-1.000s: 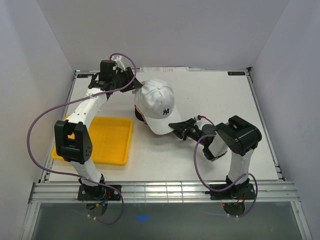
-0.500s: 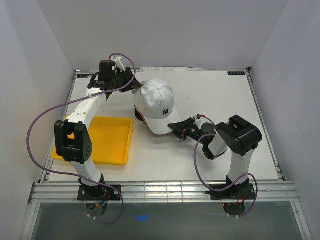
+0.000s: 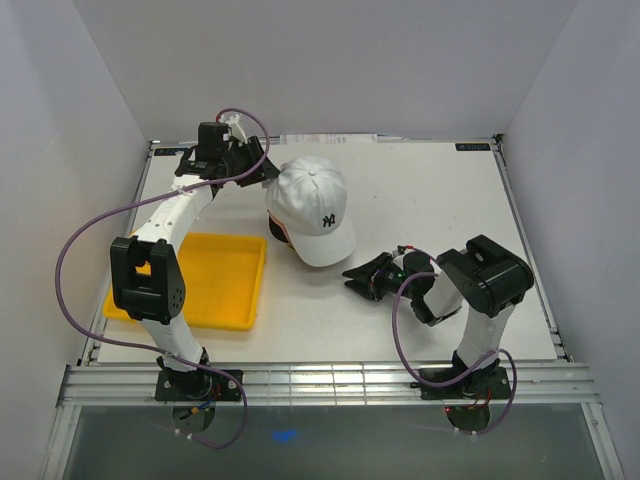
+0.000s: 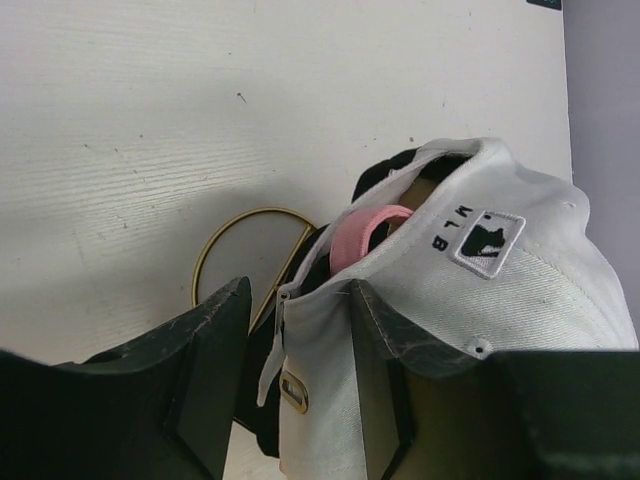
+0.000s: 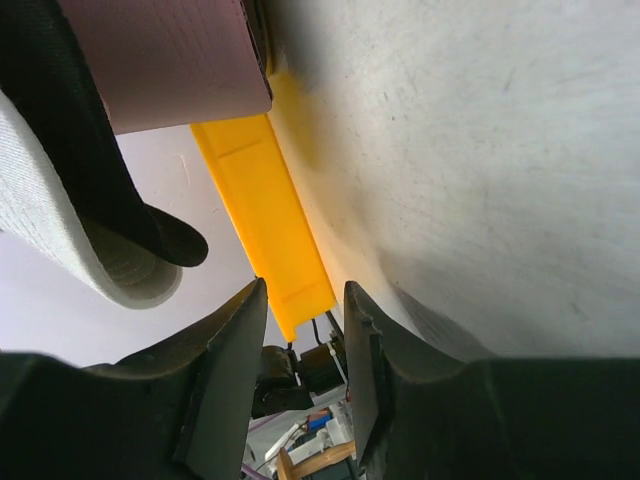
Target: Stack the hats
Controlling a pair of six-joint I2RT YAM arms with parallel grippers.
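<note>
Right gripper (image 3: 362,281): jaws parted, nothing between them; sat at 4 o'clock of the brim, near but apart.
Left gripper (image 3: 262,170): jaws about half parted, astride the rear band of the white cap (image 3: 312,205); a gap showed beside one finger, so no pinch.
Stack: white cap on top, at 2 o'clock of the yellow tray (image 3: 215,285); pink cap (image 4: 362,232) and black cap (image 4: 388,168) showed under its rear opening; gold wire stand (image 4: 215,245) at its foot.
Step, judged: releasing the seated top cap.
Technique: draw the left jaws straight out toward 11 o'clock, clear of the dangling strap; a snag would likely twist the crown.
Heading: brim pointed about 5 o'clock; long axis 11–5.
</note>
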